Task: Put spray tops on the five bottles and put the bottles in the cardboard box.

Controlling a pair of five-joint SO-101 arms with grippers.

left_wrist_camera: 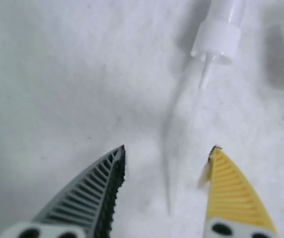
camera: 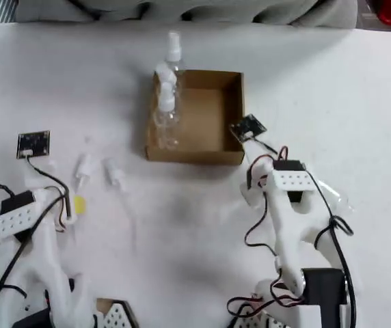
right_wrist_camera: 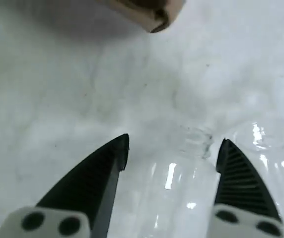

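Roughly halfway, at a guess: looks like three capped bottles [camera: 166, 116] at left edge of box [camera: 209, 147], in or just beside, can't tell. Two loose tops [camera: 113, 171] on table [camera: 318, 82] near left gripper [left_wrist_camera: 168, 148], spread wide, empty. Right gripper [right_wrist_camera: 176, 139] wide around neck of bare bottle [right_wrist_camera: 181, 183], not clamped yet

Table [camera: 359, 89] is plain white, box [camera: 195, 156] is brown cardboard. Bottles [camera: 167, 119] are clear, spray tops [left_wrist_camera: 216, 39] white. Left gripper [left_wrist_camera: 169, 148] has one grey ribbed finger and one yellow; right gripper [right_wrist_camera: 174, 139] is ribbed black on both.
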